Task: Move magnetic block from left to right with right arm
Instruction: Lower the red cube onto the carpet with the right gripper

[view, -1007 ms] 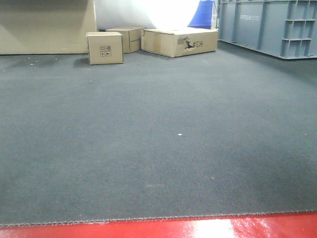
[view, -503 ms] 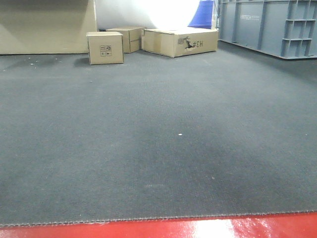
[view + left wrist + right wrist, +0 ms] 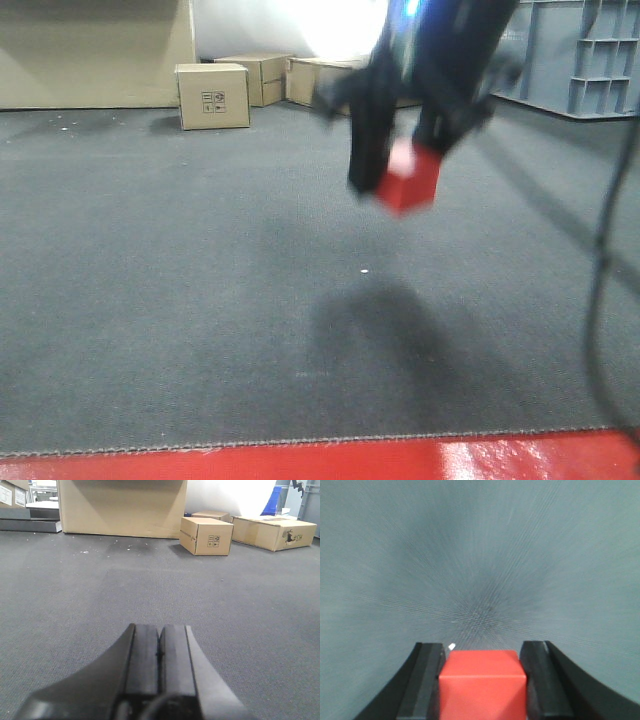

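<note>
The magnetic block, a small red cube, hangs in the air above the dark carpet, held between the black fingers of my right gripper, which reaches down from the top of the front view. The picture is motion-blurred. In the right wrist view the block fills the gap between the two pads of my right gripper, with blurred carpet below. My left gripper lies low over the carpet, its two pads pressed together with nothing between them.
Brown cardboard boxes stand at the back of the carpet, with a larger one at the left. A grey plastic crate stands at the back right. A red floor strip borders the carpet's near edge. A cable hangs at the right.
My right arm has swung into the front view from above, carrying the red block; earlier the carpet there showed no arm or block. A shadow now lies under it.
</note>
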Available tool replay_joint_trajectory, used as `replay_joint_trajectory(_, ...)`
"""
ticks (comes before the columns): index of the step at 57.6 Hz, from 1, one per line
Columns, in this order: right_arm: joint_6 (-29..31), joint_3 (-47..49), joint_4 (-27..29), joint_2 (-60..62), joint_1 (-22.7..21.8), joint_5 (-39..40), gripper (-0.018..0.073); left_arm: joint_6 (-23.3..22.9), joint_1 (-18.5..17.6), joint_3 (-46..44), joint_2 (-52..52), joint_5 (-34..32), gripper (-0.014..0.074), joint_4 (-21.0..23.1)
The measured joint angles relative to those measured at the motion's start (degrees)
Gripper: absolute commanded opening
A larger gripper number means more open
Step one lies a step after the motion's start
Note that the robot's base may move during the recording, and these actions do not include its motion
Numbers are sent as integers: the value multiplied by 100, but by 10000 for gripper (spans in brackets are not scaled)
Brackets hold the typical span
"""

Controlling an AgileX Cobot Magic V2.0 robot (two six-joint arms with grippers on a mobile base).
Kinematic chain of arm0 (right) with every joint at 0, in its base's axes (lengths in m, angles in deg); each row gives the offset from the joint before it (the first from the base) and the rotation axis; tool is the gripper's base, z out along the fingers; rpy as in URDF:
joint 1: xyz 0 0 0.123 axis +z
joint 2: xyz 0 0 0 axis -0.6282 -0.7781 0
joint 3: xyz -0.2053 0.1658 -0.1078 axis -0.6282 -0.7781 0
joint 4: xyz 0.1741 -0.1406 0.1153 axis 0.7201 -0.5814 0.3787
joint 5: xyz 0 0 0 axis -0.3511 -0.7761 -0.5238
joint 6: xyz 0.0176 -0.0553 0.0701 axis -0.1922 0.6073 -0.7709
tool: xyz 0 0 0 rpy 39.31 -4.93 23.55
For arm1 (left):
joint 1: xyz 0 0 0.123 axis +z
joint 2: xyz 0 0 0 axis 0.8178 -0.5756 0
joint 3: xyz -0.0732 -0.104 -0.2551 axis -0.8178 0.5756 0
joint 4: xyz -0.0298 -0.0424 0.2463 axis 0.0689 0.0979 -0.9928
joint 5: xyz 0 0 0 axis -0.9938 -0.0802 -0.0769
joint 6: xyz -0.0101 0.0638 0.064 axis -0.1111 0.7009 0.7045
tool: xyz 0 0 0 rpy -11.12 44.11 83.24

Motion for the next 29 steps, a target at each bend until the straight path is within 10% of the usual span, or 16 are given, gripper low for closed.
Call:
replay_joint_trajectory(15,0,39,10,-547,0,53,214,0,0,0,0,0,-126,0)
replay_joint_trajectory(29,0,129,10,-533,3,-4,641,0,0,0,0,0,-126,0)
